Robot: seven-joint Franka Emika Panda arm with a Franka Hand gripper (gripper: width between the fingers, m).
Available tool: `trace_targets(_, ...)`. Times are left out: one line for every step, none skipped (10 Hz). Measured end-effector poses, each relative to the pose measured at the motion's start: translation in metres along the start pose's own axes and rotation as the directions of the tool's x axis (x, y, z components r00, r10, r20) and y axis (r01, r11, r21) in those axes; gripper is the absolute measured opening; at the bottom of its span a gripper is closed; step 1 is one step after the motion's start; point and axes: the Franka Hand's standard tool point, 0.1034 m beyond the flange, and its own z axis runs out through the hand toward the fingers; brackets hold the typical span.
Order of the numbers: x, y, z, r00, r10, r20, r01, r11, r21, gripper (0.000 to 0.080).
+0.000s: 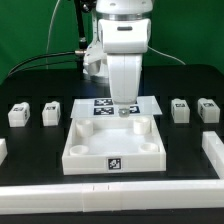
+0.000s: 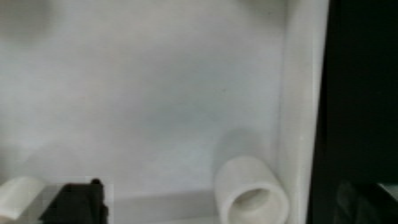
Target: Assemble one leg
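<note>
Well, starting at the exterior view's left, two small white blocks sit side by side on the black table (image 1: 35, 145): the left outer leg (image 1: 18, 113) and the left inner leg (image 1: 50, 112). Both are well apart from the tray and nothing is touching them.

In the middle lies the big white tray (image 1: 90, 160). Its corner sockets look empty as far as I can make out, and the marker board (image 1: 100, 104) lies just behind it. The arm hangs over the tray's far edge with the gripper (image 1: 124, 112) low above it. In the wrist view two dark fingers show. The jaws stand apart with nothing between them, only the tray's bare floor and one round socket (image 2: 249, 192) below.

Further right stand the right inner leg (image 1: 180, 108) and the right outer leg (image 1: 207, 108), also loose on the table.

To my eye nothing is done yet. A leg has to be reached, gripped, carried over and fitted into a socket.
</note>
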Motion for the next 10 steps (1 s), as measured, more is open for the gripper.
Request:
trace_targets(-0.006,-0.013,0.008,1.000,0.009,0.000,-0.009,1.000,0.026,0.0650)
trace_targets(-0.013,-0.022,0.015,1.000,-0.004,-0.003,0.004,0.999,0.038,0.0650)
trace_targets(-0.022,-0.026,0.019,1.000,-0.010,-0.006,0.011,0.999,0.047,0.0650)
trace_targets(-0.032,-0.024,0.022,1.000,-0.028,-0.009,0.028,0.998,0.052,0.0650)
trace_targets(-0.039,-0.021,0.027,1.000,-0.020,-0.011,0.020,0.998,0.058,0.0650)
trace_targets(-0.042,-0.020,0.030,1.000,-0.014,-0.013,0.015,0.998,0.061,0.0650)
trace_targets(-0.043,-0.021,0.034,1.000,-0.011,-0.015,0.012,0.998,0.068,0.0650)
trace_targets(-0.042,-0.023,0.036,1.000,-0.008,-0.015,0.009,0.997,0.074,0.0650)
trace_targets(-0.040,-0.027,0.041,1.000,-0.002,-0.017,0.004,0.997,0.083,0.0650)
trace_targets(-0.039,-0.029,0.045,1.000,-0.002,-0.018,0.004,0.996,0.092,0.0650)
